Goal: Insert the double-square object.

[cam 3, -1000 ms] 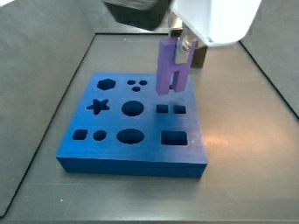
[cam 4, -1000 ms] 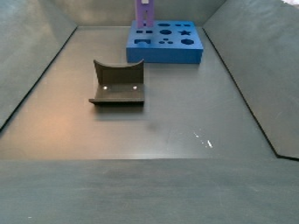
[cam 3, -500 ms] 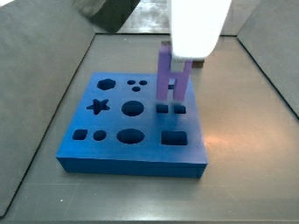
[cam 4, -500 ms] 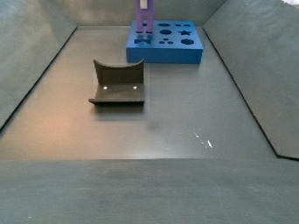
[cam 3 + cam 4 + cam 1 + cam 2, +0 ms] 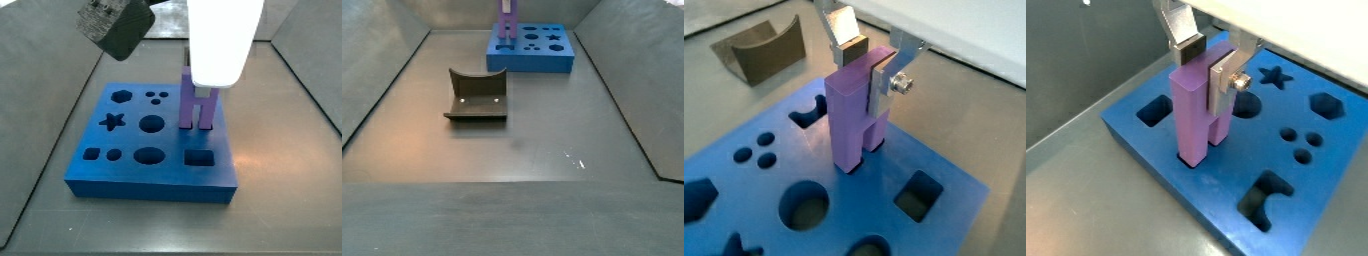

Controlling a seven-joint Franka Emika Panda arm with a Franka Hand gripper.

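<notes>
The light-purple double-square object (image 5: 855,115) stands upright on the blue block (image 5: 851,205), its two prongs down in the pair of small square holes. It shows in both wrist views (image 5: 1197,110) and both side views (image 5: 198,108) (image 5: 506,18). My gripper (image 5: 867,65) is above the block and shut on the object's upper end, one silver finger on each side. It also shows in a wrist view (image 5: 1208,63). In a side view its white body hides the object's top. The blue block (image 5: 154,188) (image 5: 543,62) (image 5: 1340,140) has star, round, hexagon and square holes.
A dark olive U-shaped block (image 5: 476,95) stands on the grey floor away from the blue block and shows in a wrist view (image 5: 758,48). Sloping grey walls surround the floor. A dark object (image 5: 120,25) hangs at the back above the blue block.
My gripper has come down with the double-square object. Its prongs were above the blue block and are now in the two small square holes.
</notes>
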